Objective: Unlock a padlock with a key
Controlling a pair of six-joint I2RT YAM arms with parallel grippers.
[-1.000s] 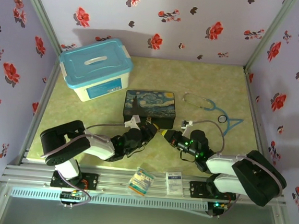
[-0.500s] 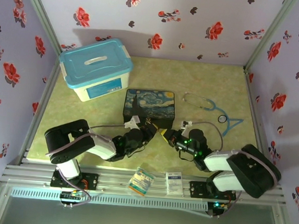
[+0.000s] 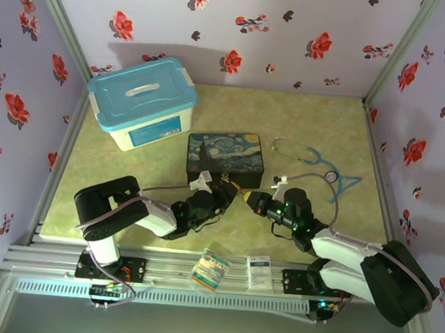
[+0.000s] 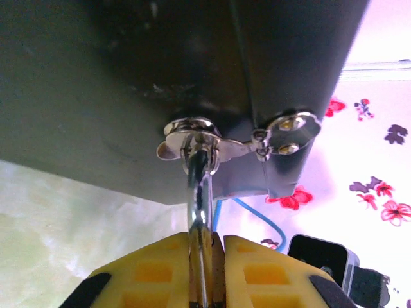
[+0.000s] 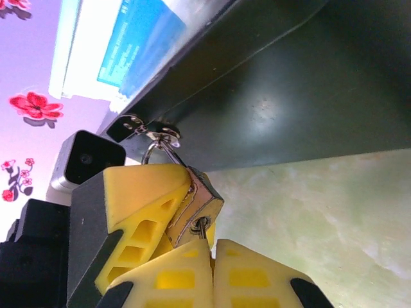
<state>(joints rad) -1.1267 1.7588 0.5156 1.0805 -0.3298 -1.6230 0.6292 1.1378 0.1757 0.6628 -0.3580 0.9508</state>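
- Two grips are set, both at the 6 o'clock face of the painted box [image 3: 225, 156].
- Left hand [image 4: 205, 247]: yellow pads are clamped on the padlock. The silvery shackle [image 4: 199, 192] runs up from between them and through the box's clasp [image 4: 192, 131].
- Right hand [image 5: 212, 256]: pads are shut tight on the key [image 5: 201, 224]. Only a sliver of it shows, entering the bottom of the padlock [image 5: 194, 206].
- Padlock location: it hangs off the clasp at the box's near face, held tilted, with the keyhole end facing the right hand.
- Step, my read: the key is seated or nearly so and the turn is not yet made. I can't tell whether the shackle has released.
- Next move calls for the right hand to let go of the key and close again while the left hand holds the body rigid, then the body pulls down off the shackle.
- Risk: the tiny key slips in the pads, or the body twists along with it.
- Surface: mottled pale-green tabletop [image 3: 312, 120], flat and matte.
- Blue-lidded tub [image 3: 141, 101] sits at 10 o'clock of the box and a stethoscope [image 3: 316, 163] at 3 o'clock, both well apart from the work.
- A couple of small packets [image 3: 210, 268] sit on the rail [image 3: 159, 266] at 6 o'clock.
- Room: enclosure walls at 9, 12 and 3 o'clock, covered in lilac wallpaper [image 3: 258, 29] with red flowers.
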